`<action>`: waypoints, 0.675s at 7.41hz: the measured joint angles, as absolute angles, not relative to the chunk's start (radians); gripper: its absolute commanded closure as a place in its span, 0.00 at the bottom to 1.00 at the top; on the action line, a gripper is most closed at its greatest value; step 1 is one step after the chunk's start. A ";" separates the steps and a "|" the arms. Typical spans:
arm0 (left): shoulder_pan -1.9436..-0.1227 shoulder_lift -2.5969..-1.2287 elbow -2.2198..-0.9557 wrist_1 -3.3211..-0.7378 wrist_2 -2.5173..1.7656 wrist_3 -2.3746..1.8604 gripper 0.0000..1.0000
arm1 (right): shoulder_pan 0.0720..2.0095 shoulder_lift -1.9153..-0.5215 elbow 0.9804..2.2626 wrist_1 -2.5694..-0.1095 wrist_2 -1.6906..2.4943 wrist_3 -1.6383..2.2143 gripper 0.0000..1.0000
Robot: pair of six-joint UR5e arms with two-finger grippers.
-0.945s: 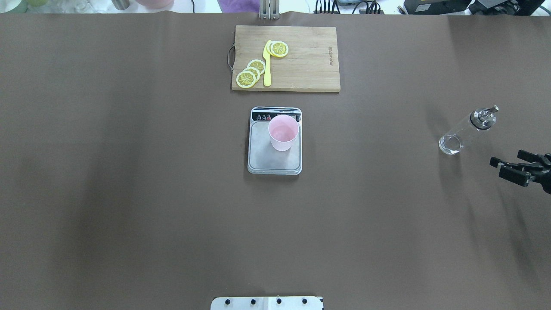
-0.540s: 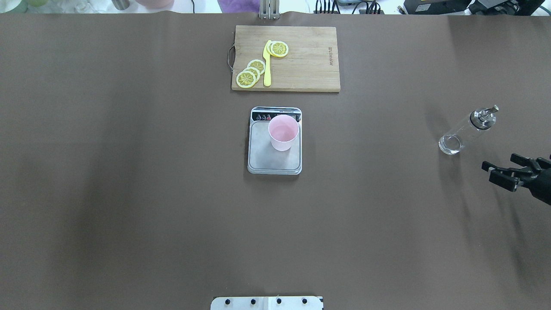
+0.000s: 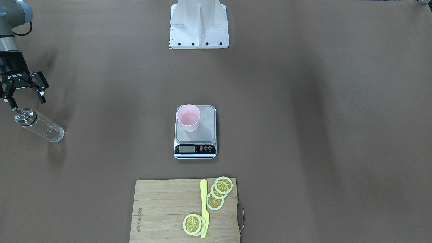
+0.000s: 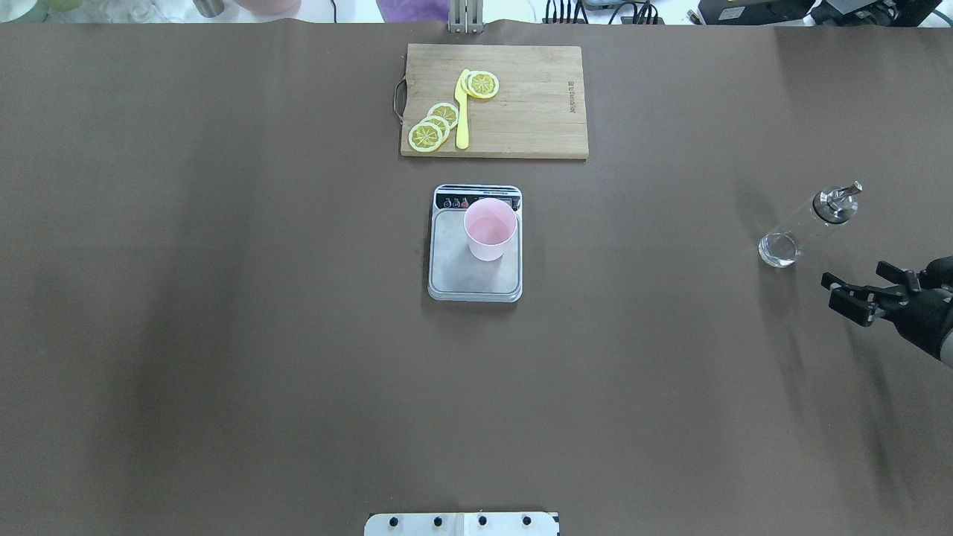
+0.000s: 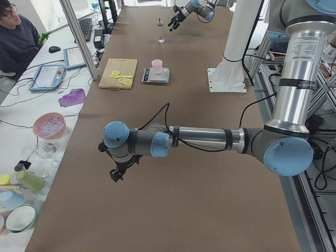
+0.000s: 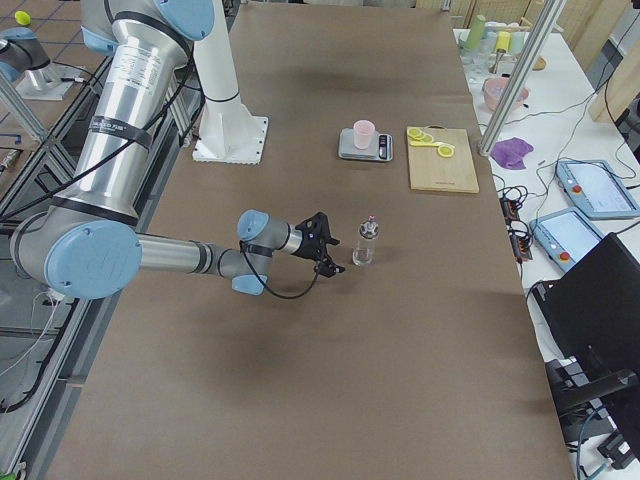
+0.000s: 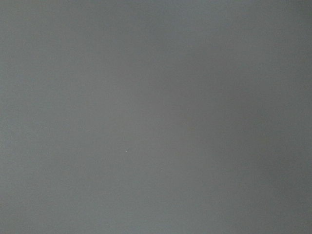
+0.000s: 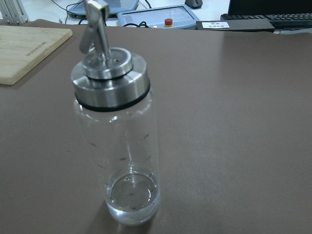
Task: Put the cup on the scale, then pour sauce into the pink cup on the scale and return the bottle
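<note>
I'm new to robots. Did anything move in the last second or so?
Only the right tool moved. It slid a little toward the table's middle, near the bottle, open and holding nothing throughout. Nothing was grabbed or let go. The bottle, the cup on the scale and the cutting board stayed put.

- Cup (image 4: 490, 229): small pale pink tumbler, upright, mouth open upward, standing on the steel plate off-centre toward the robot's right
- Scale (image 4: 461, 277): flat, rectangular, mid-table, its black display strip on the side away from the robot
- Bottle (image 4: 802, 228): slim clear glass with a metal spout cap, upright, far to the robot's right, well apart from the scale
</note>
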State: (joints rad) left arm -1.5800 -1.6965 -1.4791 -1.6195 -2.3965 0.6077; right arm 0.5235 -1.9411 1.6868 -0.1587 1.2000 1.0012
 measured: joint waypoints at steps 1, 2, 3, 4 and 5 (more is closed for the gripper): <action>-1.580 -1.697 -1.478 -1.619 -2.396 0.605 0.02 | 0.502 -1.941 1.721 -0.207 1.175 1.022 0.01; -1.580 -1.698 -1.478 -1.619 -2.396 0.601 0.02 | 0.479 -1.941 1.745 -0.237 1.146 1.034 0.01; -1.579 -1.698 -1.477 -1.620 -2.396 0.598 0.02 | 0.457 -1.937 1.754 -0.259 1.107 1.039 0.01; -1.579 -1.698 -1.477 -1.620 -2.396 0.597 0.02 | 0.437 -1.930 1.756 -0.278 1.065 1.041 0.01; -1.579 -1.698 -1.477 -1.620 -2.397 0.597 0.02 | 0.424 -1.923 1.752 -0.288 1.038 1.042 0.01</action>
State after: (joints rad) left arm -1.5785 -1.6981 -1.4773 -1.6199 -2.3967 0.5969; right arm 0.4244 -1.9231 1.7521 -0.2881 1.0380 1.0416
